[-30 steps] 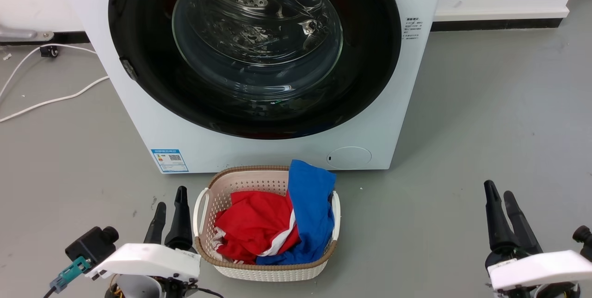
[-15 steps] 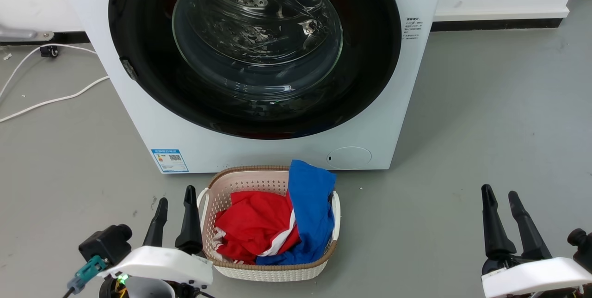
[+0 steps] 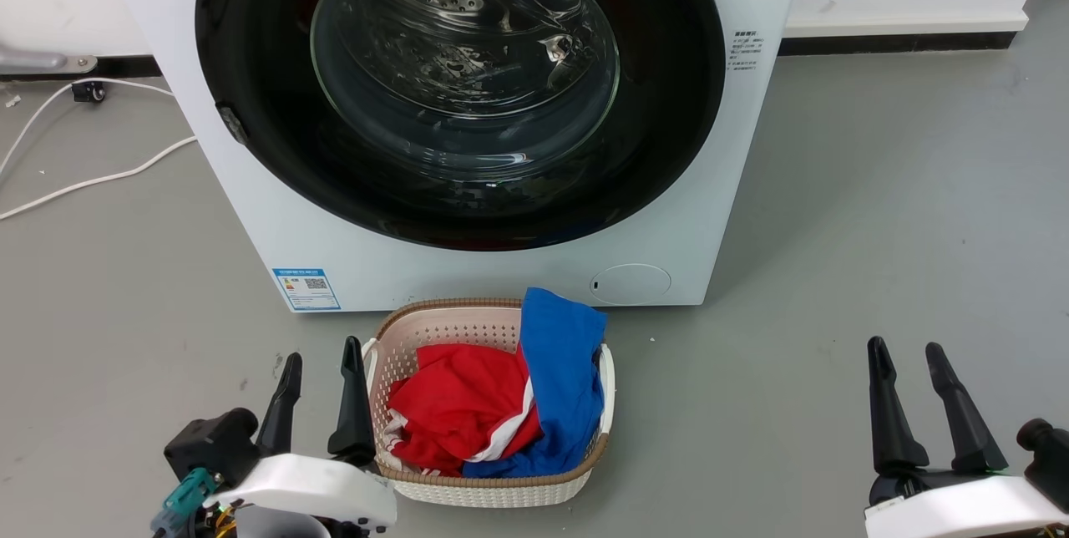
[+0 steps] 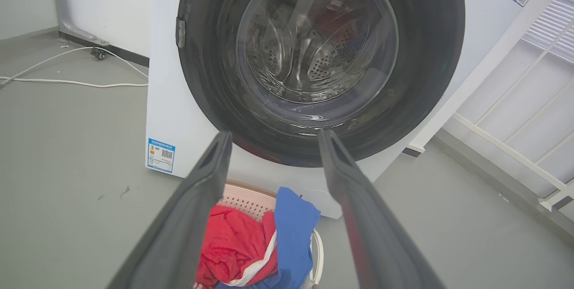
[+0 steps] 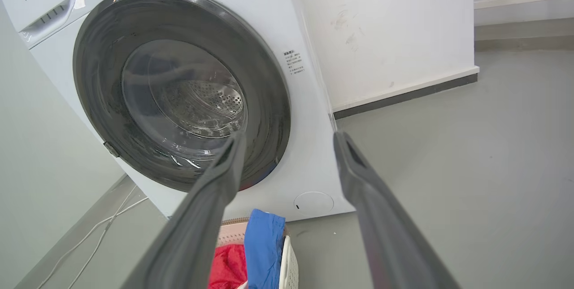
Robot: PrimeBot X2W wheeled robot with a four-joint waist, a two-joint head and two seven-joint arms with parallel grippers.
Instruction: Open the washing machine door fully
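I am holding my left gripper (image 3: 322, 352) and right gripper (image 3: 904, 346) spread apart, empty. The washing machine door (image 3: 463, 87) is sitting closed.

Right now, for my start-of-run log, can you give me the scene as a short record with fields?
door state: washing machine door shut, flush on the washing machine front
left gripper: open, empty, low beside the laundry basket
right gripper: open, empty, above bare floor
basket contents: red cloth and blue cloth
contact with door: none
cable: white cable lying left of the machine
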